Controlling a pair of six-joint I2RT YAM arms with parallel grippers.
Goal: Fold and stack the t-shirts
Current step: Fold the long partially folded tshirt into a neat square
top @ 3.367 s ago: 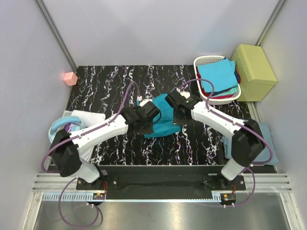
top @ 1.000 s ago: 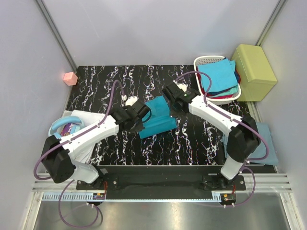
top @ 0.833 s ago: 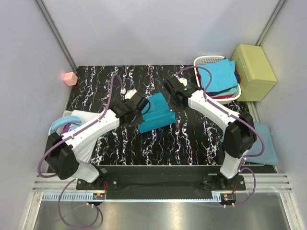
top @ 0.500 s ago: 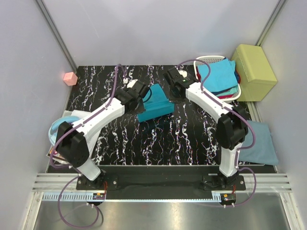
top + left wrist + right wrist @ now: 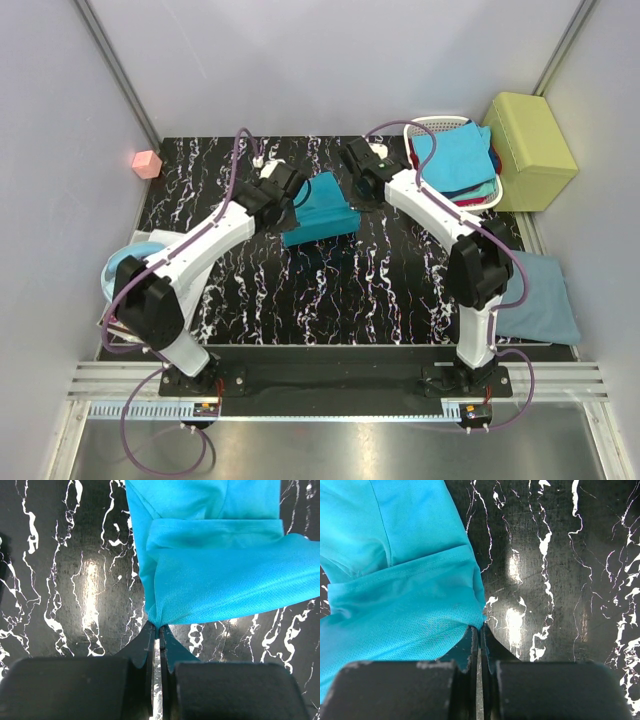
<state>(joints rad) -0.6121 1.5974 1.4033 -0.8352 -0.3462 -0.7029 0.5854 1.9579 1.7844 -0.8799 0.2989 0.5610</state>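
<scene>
From the top view there are two arms on one black table (image 5: 240, 300) with white streaks. One teal t-shirt (image 5: 322, 208) is folded small at the back middle of the table. One grey-blue t-shirt (image 5: 540, 305) lies at the table's right edge, well apart from the teal one. One white basket (image 5: 432, 126) sits at the back right with a pile in it. A bright blue t-shirt (image 5: 455, 155) is on top of the pile, and a red t-shirt (image 5: 437, 194) peeks out at the bottom. One yellow-green box (image 5: 530, 135) stands just beside the basket. One pink block (image 5: 147, 163) sits past the table's back left corner. The left gripper (image 5: 296, 201) is at the teal t-shirt's left end. The right gripper (image 5: 358, 197) is at its right end.

From the left wrist view there is one teal t-shirt (image 5: 215, 580), folded over in layers. The left gripper (image 5: 159, 627) has its two fingers pressed tight together. They pinch the lowest corner of the cloth. The black table (image 5: 75, 580) shows below.

From the right wrist view the same teal t-shirt (image 5: 410, 605) fills the left side. The right gripper (image 5: 479, 628) is squeezed closed too. It nips one corner of the cloth between its fingers. The table (image 5: 560, 555) shines on the right.

The held corners do not touch the table.
</scene>
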